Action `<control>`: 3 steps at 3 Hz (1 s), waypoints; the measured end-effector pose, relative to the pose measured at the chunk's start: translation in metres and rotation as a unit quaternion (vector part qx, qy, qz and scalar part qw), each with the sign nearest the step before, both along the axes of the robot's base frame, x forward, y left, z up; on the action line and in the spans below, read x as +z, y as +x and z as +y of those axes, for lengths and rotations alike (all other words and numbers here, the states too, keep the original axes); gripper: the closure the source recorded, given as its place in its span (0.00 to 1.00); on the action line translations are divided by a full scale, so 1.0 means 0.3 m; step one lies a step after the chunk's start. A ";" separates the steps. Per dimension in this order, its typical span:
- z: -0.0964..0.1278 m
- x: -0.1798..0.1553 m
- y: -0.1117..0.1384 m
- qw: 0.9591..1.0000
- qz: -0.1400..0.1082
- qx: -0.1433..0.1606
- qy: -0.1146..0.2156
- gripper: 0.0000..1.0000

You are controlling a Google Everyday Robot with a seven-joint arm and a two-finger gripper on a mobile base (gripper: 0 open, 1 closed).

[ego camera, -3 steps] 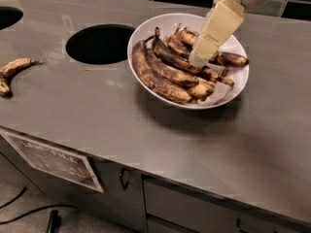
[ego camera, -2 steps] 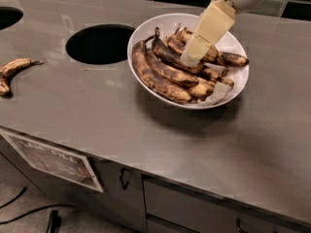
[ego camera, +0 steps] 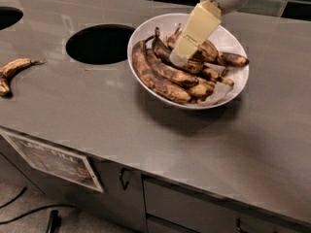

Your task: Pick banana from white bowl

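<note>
My gripper (ego camera: pixel 178 58) hangs over the middle of the white bowl (ego camera: pixel 231 39), slanting down from 1 o'clock, its tip just above the heap; whether it is open or closed I cannot tell. The banana (ego camera: pixel 212 52) I want, long and dark, seems to lie just left of the bowl's middle, partly hidden behind my gripper. To take it well, I judge I should come down across its thickest part and close gently, since fruit this ripe will likely squash or slip. The other long dark bananas (ego camera: pixel 160 74) at 8 o'clock press against the heap and could come up with it or roll. On the worktop (ego camera: pixel 97 115), a round hole (ego camera: pixel 99 43) sits just beside the bowl at 9 o'clock, and a lone curved banana (ego camera: pixel 12 72) lies well apart, at the 9 o'clock edge
</note>
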State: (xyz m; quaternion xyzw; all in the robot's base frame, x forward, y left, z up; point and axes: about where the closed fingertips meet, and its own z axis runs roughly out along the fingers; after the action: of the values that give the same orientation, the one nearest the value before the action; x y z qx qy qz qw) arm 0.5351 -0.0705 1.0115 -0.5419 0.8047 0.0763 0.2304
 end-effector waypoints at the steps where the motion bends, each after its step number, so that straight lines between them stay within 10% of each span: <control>1: 0.024 -0.019 0.010 1.000 0.007 0.002 0.000 0.00; 3: -0.018 -0.059 0.033 0.997 0.029 -0.065 0.009 0.00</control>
State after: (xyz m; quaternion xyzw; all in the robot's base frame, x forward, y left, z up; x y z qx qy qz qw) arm 0.5450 -0.0759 0.9937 -0.4841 0.8436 0.0842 0.2164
